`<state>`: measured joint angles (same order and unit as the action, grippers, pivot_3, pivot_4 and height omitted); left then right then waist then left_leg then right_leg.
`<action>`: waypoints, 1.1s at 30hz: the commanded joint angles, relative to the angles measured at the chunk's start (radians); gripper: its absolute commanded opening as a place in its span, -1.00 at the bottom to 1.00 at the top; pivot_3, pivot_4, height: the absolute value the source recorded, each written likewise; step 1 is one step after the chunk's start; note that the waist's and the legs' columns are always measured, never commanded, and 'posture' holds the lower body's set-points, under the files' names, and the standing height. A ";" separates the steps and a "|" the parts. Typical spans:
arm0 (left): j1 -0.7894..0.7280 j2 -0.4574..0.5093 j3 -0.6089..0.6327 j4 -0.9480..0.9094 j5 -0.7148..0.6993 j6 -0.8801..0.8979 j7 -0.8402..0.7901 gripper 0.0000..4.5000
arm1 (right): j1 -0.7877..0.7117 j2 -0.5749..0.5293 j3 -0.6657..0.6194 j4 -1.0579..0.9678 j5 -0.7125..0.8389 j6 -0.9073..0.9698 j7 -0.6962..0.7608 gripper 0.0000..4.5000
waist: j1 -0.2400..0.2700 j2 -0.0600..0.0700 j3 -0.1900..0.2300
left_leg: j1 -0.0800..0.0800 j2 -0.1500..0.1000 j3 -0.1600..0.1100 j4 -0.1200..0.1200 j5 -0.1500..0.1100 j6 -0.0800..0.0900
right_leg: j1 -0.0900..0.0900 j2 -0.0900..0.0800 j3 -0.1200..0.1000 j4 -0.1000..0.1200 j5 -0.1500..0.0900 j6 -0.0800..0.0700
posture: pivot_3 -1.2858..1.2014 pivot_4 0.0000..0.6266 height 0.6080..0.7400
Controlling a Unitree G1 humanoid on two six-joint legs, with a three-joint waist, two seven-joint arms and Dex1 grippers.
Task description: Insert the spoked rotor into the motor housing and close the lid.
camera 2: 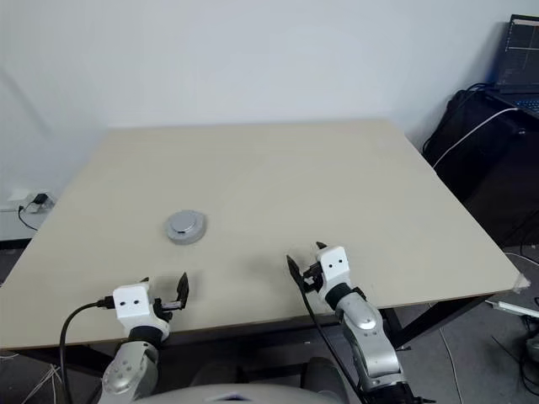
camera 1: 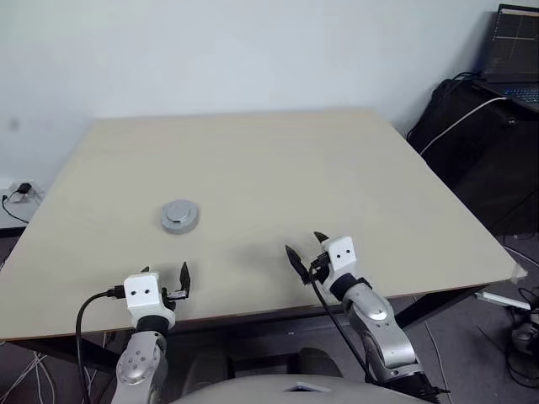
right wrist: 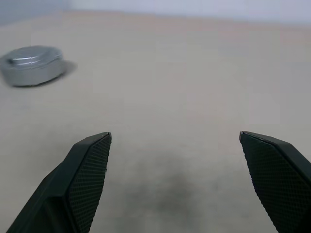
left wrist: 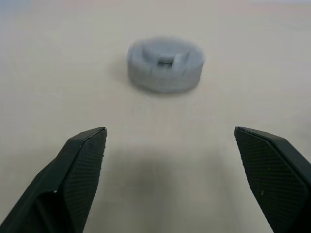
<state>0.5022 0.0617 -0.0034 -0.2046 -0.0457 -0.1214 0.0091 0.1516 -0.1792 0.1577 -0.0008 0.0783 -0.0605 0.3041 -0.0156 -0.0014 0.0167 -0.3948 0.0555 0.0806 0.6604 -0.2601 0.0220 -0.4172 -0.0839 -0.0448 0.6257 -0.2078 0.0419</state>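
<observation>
Resting on table (camera 1: 354, 168), lid (camera 1: 180, 215) ahead of left tool (camera 1: 166, 279) (both tools wide, empty).

Beige table (camera 1: 278, 168), laptop (camera 1: 514, 50) on what looks like black bags (camera 1: 472, 143).

Two arms with rounded silver-grey metallic forearm shells joined by black collars. Each wrist carries a white, box-shaped housing with two small dark round dots on its upper face. Left gripper (camera 1: 166, 275) and right gripper (camera 1: 305, 247): two black, tapered, pointed fingers (left wrist: 80, 167) each, inner pads finely cross-hatched. A black cable loops out from behind each white housing and runs back alongside the forearm.
</observation>
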 commanded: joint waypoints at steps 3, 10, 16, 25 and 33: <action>-0.001 -0.054 -0.021 0.032 0.073 -0.166 0.050 0.97 | 0.026 0.025 -0.029 0.039 -0.064 -0.203 -0.074 1.00 | -0.001 0.001 0.002 | 0.000 0.000 0.000 0.000 0.000 0.000 | 0.000 0.000 0.000 0.000 0.000 0.000 | 0.03 -1.00 1.00; -0.027 -0.086 -0.024 0.071 0.146 -0.226 0.101 0.97 | 0.039 0.106 -0.106 0.058 -0.057 -0.215 -0.193 1.00 | -0.005 0.001 0.003 | -0.001 0.001 0.000 0.000 -0.001 0.000 | 0.000 0.001 0.000 0.000 0.000 0.000 | 0.03 -1.00 1.00; -0.045 -0.088 -0.021 0.090 0.154 -0.234 0.107 0.97 | 0.041 0.117 -0.100 0.043 -0.063 -0.187 -0.195 1.00 | -0.006 0.002 0.003 | -0.001 0.002 0.001 0.000 -0.001 0.000 | -0.001 0.001 0.000 0.000 0.000 0.000 | 0.03 -1.00 1.00; -0.056 -0.088 -0.021 0.101 0.160 -0.234 0.102 0.97 | 0.052 0.136 -0.080 -0.017 -0.068 -0.152 -0.205 1.00 | -0.006 0.002 0.003 | -0.001 0.003 0.001 0.000 -0.001 0.000 | -0.001 0.002 0.000 0.000 0.000 0.000 | 0.03 -1.00 1.00; -0.072 -0.087 -0.018 0.116 0.155 -0.230 0.099 0.97 | 0.056 0.145 -0.059 -0.044 -0.080 -0.123 -0.203 1.00 | -0.006 0.002 0.004 | -0.001 0.003 0.001 0.001 -0.001 0.000 | -0.001 0.002 0.000 0.000 0.000 0.000 | 0.03 -1.00 1.00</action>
<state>0.4458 -0.0258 -0.0181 -0.0837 0.1051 -0.3348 0.1075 0.2166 -0.0375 0.0938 -0.0029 0.0040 -0.1825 0.1043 -0.0217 0.0005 0.0204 -0.3958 0.0589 0.0819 0.6609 -0.2612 0.0222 -0.4183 -0.0818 -0.0453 0.6255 -0.2082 0.0418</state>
